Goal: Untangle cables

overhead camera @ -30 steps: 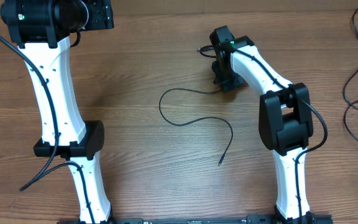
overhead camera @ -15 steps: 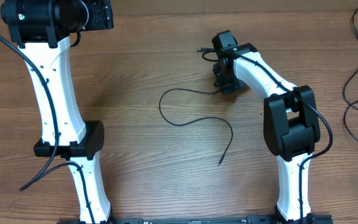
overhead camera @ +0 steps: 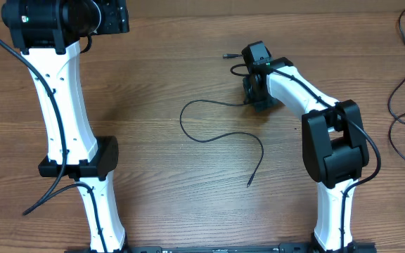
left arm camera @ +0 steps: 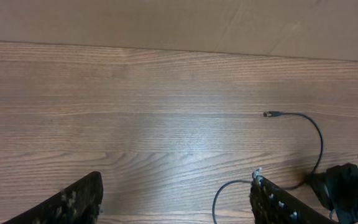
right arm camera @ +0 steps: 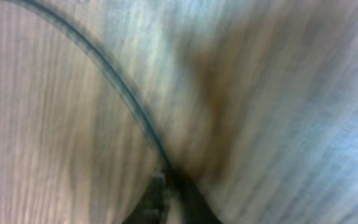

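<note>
We are seeing a thin black flexible cable [overhead camera: 223, 135] against a flat wooden table [overhead camera: 153, 84] that is showing warm brown with fine grain streaks. Two jointed plastic robot arms [overhead camera: 60, 91] are showing white shells and black joints, the right one glowing with a small green light [overhead camera: 265, 62].

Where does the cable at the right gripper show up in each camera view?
Overhead: the cable snakes across the picture's centre, from a plug beside the right gripper down to a loose end.
Left wrist: right side, the plug end and then a curve dropping toward the lower right corner.
Right wrist: a blurred line from upper left into the fingertips at bottom centre.
Shared landmark: the right gripper, shut on the cable.
</note>
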Robot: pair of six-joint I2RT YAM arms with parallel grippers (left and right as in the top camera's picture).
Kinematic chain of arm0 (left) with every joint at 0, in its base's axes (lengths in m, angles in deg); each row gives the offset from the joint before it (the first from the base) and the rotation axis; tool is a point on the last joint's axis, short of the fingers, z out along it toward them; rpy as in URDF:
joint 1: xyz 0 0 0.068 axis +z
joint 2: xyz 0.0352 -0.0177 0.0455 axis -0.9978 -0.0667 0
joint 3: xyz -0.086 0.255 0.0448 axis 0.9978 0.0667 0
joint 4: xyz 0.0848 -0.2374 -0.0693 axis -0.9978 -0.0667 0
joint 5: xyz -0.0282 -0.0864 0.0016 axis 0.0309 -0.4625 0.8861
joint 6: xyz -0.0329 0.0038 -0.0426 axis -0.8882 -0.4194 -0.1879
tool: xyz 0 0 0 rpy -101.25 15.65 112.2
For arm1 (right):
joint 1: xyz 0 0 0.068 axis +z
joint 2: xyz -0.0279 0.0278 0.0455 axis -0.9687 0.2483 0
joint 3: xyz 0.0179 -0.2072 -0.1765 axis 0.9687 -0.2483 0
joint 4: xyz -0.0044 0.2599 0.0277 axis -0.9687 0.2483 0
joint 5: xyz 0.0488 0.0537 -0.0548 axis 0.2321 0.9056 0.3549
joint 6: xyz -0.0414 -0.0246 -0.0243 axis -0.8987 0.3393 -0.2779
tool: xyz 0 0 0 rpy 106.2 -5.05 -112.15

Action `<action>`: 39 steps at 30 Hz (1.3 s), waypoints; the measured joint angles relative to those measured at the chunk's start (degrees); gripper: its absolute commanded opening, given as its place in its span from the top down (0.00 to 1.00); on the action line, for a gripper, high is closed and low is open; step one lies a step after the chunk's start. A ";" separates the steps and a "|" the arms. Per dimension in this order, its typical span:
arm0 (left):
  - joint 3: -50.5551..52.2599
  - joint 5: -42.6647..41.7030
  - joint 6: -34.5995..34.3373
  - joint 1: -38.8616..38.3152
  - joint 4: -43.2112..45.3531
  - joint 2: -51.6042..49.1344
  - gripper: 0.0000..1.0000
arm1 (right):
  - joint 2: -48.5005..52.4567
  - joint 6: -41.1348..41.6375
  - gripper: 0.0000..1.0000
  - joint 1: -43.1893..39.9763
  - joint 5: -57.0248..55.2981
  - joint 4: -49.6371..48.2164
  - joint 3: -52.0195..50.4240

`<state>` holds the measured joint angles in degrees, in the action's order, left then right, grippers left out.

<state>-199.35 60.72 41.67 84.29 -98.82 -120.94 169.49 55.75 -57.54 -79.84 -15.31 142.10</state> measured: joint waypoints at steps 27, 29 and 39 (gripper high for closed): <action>0.02 0.00 0.02 0.00 0.00 0.00 0.18 | 7.15 -31.04 0.96 -0.42 7.52 0.76 20.39; 0.11 0.00 0.02 -0.11 0.02 0.00 0.18 | 7.15 -36.41 0.91 -0.42 6.99 2.71 23.89; 4.76 0.00 1.49 -0.74 0.35 0.00 0.15 | 6.97 -61.57 0.58 -0.42 5.25 13.97 37.75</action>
<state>-194.58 60.72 43.16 83.54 -98.47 -120.94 176.47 -5.82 -57.95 -74.60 -1.34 179.84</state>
